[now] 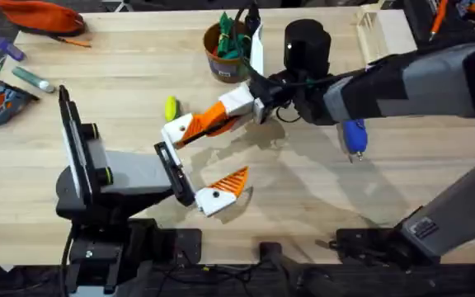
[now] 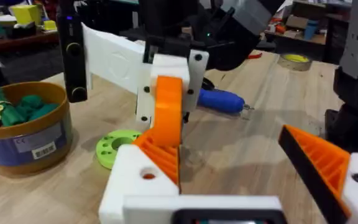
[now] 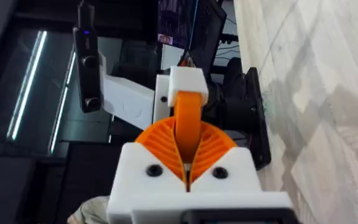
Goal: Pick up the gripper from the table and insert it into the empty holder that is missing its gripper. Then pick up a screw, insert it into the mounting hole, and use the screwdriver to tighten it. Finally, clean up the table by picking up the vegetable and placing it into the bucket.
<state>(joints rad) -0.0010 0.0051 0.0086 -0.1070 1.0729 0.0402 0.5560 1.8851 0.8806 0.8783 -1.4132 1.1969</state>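
Note:
My right gripper (image 1: 210, 121) (image 3: 188, 134) is shut on the gripper (image 1: 200, 125) (image 2: 166, 109) (image 3: 188, 106), an orange pad. The pad's end meets the holder (image 1: 174, 132) (image 2: 135, 183) (image 3: 186, 81), the white upper finger of my left gripper (image 1: 198, 163) (image 2: 241, 180), which stands open. A mounting hole (image 2: 148, 175) shows in the holder. My left gripper's other finger carries its own orange pad (image 1: 231, 180) (image 2: 319, 158). The blue screwdriver (image 1: 353, 136) (image 2: 219, 99) lies under the right arm. The yellow-green vegetable (image 1: 171, 108) sits near the bucket (image 1: 219, 66) (image 2: 27, 140). The screw is out of view.
Dark green leafy toys fill the bucket. A green disc with holes (image 2: 114, 148) lies beside it. The black cylinder (image 1: 308, 41) at the back is part of my right arm. A white panel with a black bar (image 1: 72, 140) (image 2: 110, 59) stands left. An orange pouch (image 1: 39, 15) is far left.

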